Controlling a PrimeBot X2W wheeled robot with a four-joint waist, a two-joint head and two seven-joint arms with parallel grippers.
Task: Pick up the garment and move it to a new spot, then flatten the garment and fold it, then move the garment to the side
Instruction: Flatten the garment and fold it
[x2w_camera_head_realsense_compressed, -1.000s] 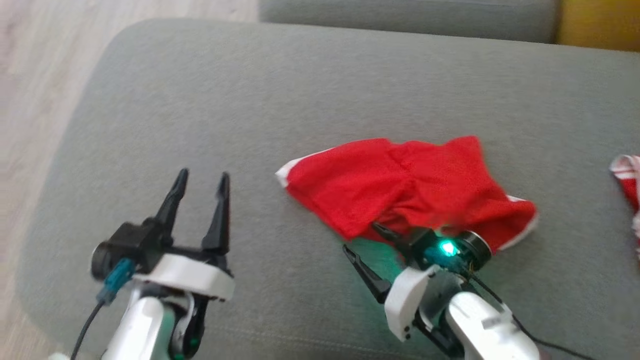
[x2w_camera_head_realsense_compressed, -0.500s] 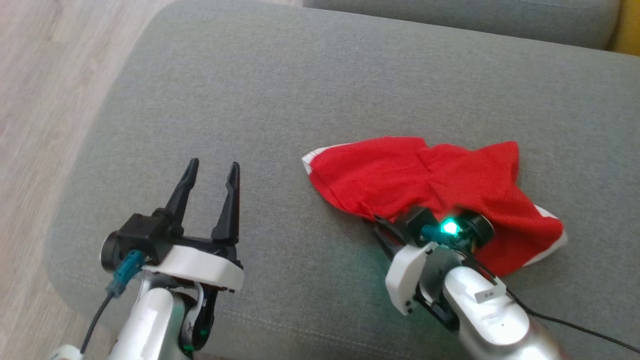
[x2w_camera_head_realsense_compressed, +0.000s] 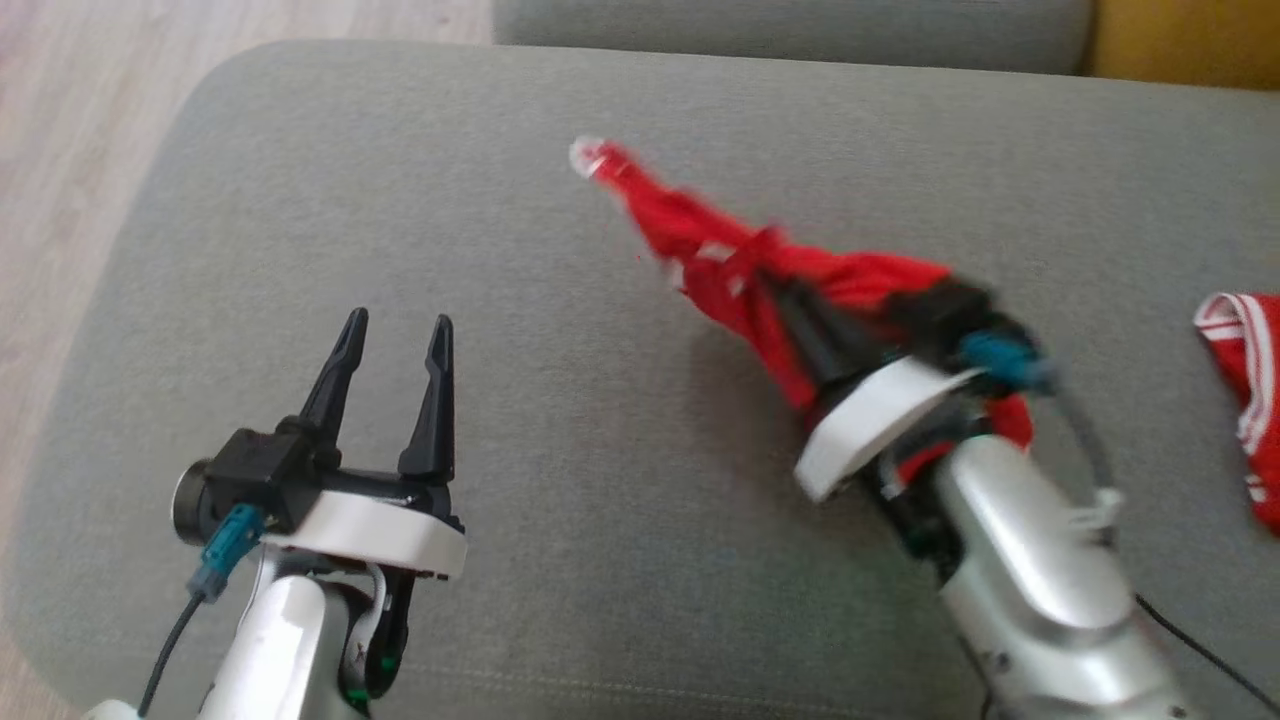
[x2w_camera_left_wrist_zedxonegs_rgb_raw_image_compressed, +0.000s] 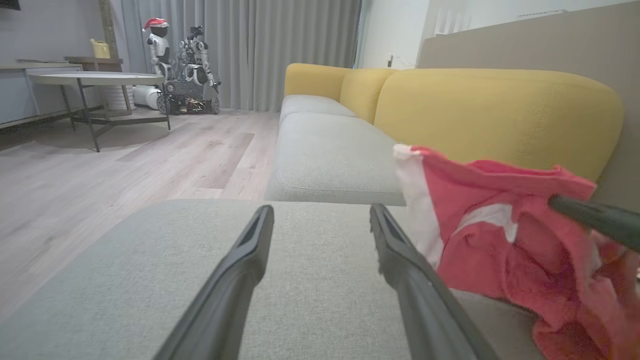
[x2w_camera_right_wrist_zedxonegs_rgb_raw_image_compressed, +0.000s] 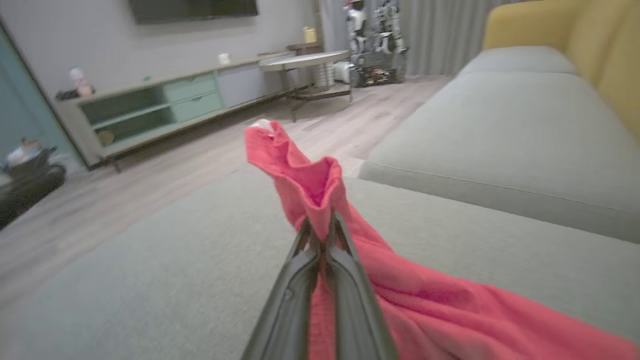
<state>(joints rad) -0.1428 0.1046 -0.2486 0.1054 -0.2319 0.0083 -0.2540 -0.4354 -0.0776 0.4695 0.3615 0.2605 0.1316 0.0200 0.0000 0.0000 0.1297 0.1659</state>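
At the near edge of the grey sofa cushion (x2w_camera_head_realsense_compressed: 560, 500), your left pincer (x2w_camera_head_realsense_compressed: 397, 322) hovered with its fingers spread apart, holding nothing. To its right, your right pincer (x2w_camera_right_wrist_zedxonegs_rgb_raw_image_compressed: 320, 227) was clamped tight on the red garment (x2w_camera_head_realsense_compressed: 680, 225), fingers pressed together around a bunched fold. The cloth stood raised at the grip, its white-trimmed corner poking up beyond the fingertips, the rest hanging down beneath and beside the pincer. Farther right, a second red-and-white cloth (x2w_camera_head_realsense_compressed: 1245, 380) lay on the same cushion, well apart. Beyond sat another grey cushion (x2w_camera_head_realsense_compressed: 800, 20) and the yellow backrest (x2w_camera_left_wrist_zedxonegs_rgb_raw_image_compressed: 490, 110).
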